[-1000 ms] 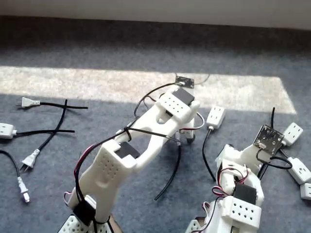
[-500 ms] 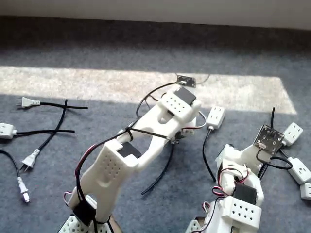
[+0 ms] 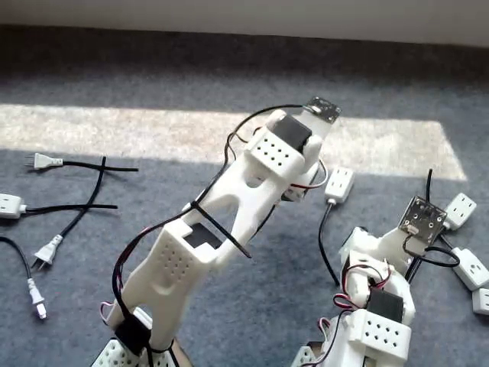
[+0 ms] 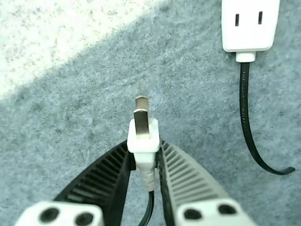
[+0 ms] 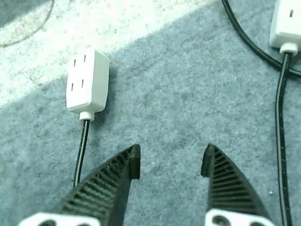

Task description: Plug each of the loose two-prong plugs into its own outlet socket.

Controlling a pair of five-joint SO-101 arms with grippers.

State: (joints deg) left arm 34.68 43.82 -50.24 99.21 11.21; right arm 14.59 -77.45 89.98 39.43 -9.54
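My left gripper (image 4: 143,151) is shut on a white two-prong plug (image 4: 142,136), whose prongs point forward and whose black cord runs back between the fingers. It hangs above the grey carpet, short of a white outlet socket (image 4: 249,23). In the high view that socket (image 3: 338,183) lies just right of the raised left arm (image 3: 267,176). My right gripper (image 5: 171,162) stands open over bare carpet, near another white socket (image 5: 88,80) with a black cable.
Loose plugs (image 3: 42,160) (image 3: 47,252) (image 3: 36,298) on black cords and a socket (image 3: 9,205) lie at the far left. More sockets (image 3: 461,208) (image 3: 470,267) sit at the right edge beside the right arm (image 3: 382,306). A sunlit band crosses the carpet.
The left arm has risen with the plug. Its black cord, which trailed on the carpet, has been pulled up under the arm. The right arm has kept still.
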